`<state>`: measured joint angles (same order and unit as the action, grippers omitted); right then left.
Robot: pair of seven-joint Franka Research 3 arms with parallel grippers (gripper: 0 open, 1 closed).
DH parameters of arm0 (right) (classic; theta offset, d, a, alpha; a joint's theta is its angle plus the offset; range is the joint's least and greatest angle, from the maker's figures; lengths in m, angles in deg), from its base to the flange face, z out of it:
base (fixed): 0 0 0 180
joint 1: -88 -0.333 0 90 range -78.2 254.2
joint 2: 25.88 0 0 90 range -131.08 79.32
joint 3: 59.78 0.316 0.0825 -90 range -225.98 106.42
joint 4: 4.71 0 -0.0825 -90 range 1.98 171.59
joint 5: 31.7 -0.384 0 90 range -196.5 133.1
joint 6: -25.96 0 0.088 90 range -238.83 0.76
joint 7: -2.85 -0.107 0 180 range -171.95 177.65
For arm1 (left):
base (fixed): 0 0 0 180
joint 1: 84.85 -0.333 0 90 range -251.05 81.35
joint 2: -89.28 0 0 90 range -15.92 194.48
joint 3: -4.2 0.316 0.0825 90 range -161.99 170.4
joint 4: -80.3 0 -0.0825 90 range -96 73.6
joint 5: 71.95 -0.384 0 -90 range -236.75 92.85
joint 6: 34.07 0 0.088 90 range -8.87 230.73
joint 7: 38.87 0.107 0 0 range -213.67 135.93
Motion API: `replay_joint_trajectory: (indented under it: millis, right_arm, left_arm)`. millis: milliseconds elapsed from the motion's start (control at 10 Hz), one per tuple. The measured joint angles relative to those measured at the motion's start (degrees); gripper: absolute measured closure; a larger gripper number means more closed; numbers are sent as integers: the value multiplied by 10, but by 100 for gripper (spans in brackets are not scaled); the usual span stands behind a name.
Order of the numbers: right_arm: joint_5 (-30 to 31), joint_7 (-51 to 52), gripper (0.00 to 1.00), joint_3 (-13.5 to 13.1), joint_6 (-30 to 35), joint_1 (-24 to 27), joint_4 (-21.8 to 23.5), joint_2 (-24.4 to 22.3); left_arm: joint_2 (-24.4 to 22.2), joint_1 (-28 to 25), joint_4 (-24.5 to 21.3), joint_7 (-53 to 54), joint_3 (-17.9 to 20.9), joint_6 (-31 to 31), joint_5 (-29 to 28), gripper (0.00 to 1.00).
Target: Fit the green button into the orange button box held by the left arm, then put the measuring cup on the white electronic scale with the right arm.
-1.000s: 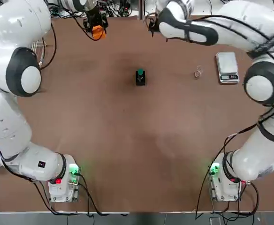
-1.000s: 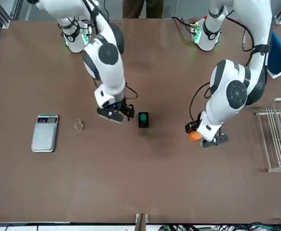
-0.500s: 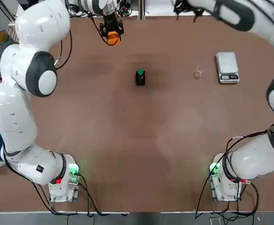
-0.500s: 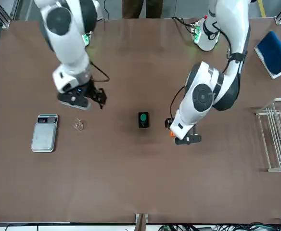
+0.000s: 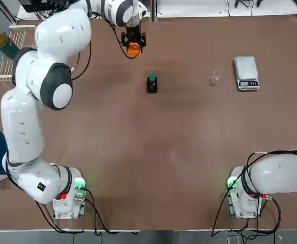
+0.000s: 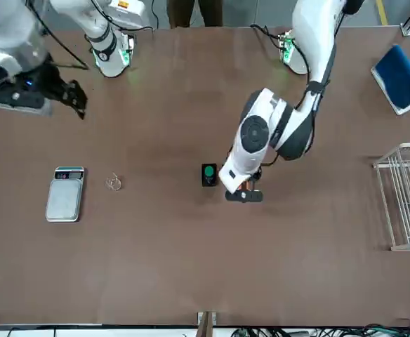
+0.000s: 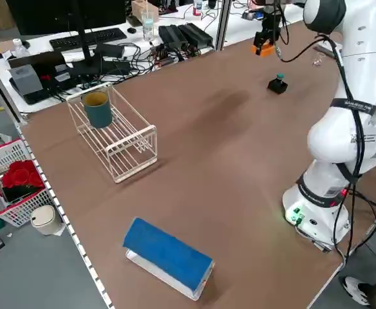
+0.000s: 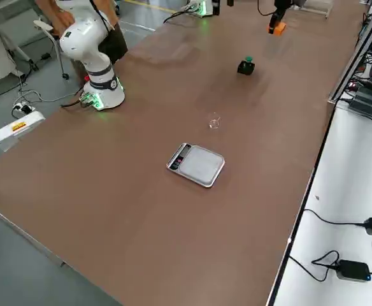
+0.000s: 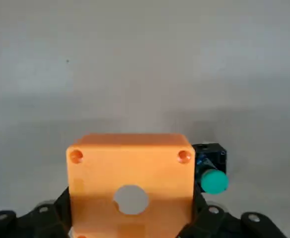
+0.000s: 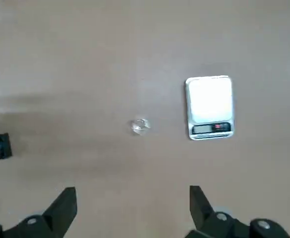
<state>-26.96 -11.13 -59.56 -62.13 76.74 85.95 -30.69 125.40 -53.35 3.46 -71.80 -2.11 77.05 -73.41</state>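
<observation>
1. Brown table [image 5: 138,152] fills every view, with a wire rack [image 7: 120,138] and a blue pad [image 7: 169,254] at the robot's left edge.
2. Left gripper [image 6: 241,189] hangs above the table just beside the small black block [image 5: 152,86], on the side farther from the robot's bases in the top view.
3. Its fingers [image 9: 40,218] are clamped on the orange button box [image 9: 130,186], which sits squarely between them with its round hole facing the wrist camera.
4. Green button [image 5: 151,79] stands upright in the black block on the table; in the left wrist view its green cap [image 9: 214,181] shows just past 1 side edge of the box, close but apart from it.
5. Right gripper [image 6: 47,95] is raised high above the table, well apart from everything, its 2 fingers [image 10: 60,208] spread wide with nothing between them.
6. Measuring cup [image 5: 215,79] stands on the table between the black block and the white electronic scale [image 5: 246,72], near the scale but not touching it.
7. Both lie far below the right gripper in its wrist view.
</observation>
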Motion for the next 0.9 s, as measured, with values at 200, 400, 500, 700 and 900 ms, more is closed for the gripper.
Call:
replay_joint_trajectory:
  millis: [200, 400, 500, 700, 900]
  right_arm:
    - [-3, 85, 0, -33, 11, 37, -4, -10]
    - [-5, 112, 0, -35, 12, 65, -21, -9]
    - [-5, 114, 0, -35, 12, 67, -27, -6]
    - [-14, 114, 0, -35, 11, 70, -30, 7]
    - [-37, 113, 0, -36, 7, 77, -30, 28]
  left_arm:
    - [18, 23, 1, -23, 4, 27, -1, 14]
    - [31, 42, 2, -54, 7, 33, -2, 14]
    - [36, 50, 2, -67, 7, 33, -2, 14]
    - [42, 63, 2, -90, 7, 33, -2, 14]
    - [44, 71, 2, -103, 7, 33, -2, 14]
